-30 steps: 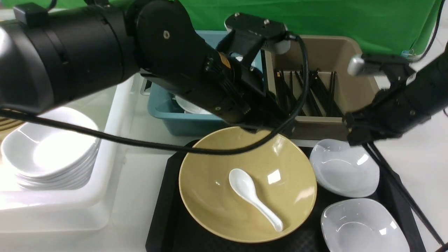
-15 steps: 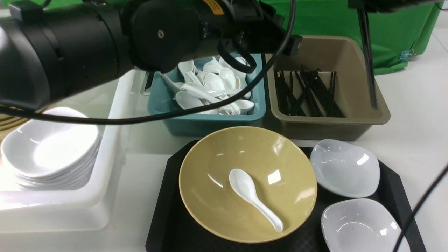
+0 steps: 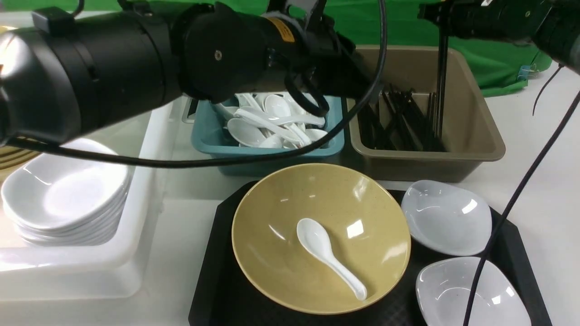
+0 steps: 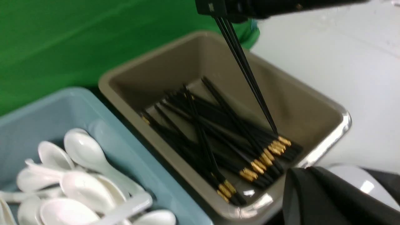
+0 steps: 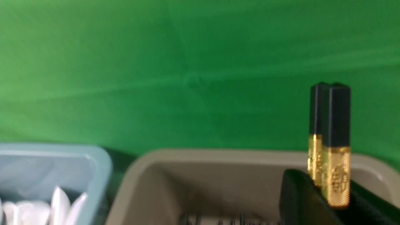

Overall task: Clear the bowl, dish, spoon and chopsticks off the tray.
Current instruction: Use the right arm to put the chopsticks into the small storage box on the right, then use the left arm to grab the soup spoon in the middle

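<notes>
- Black lacquered chopsticks (image 3: 440, 86), the pair pressed together, hang over the brown tub (image 3: 491, 136), clear of the tray (image 3: 213, 290).
- Long axis: close to vertical. Thin tips point down into the tub; the gold-banded thick ends stand up above the grip, as the right wrist view shows.
- Tips sit low among the loose chopsticks lying in the tub. Whether they touch the pile or the floor cannot be told.
- Right gripper (image 3: 443, 22): jaws clamped on the pair just below the gold bands.
- Left gripper (image 4: 312, 197): jaws closed on nothing, held near the tub's front rim; its arm spans the teal tub (image 3: 213, 145) of white spoons.
- Step in hand, as judged: depositing the chopsticks, at the point of release.
- Next move calls for parting the right jaws over the tub's middle. An upright pair may topple toward a wall, so leaning it along the lie of the pile first would be safer.
- Outstanding on the tray: mustard-yellow bowl (image 3: 272, 253), the white soup spoon (image 3: 328, 256) lying inside it with its handle toward the near right, and two white dishes (image 3: 446, 217) beside the bowl.
</notes>
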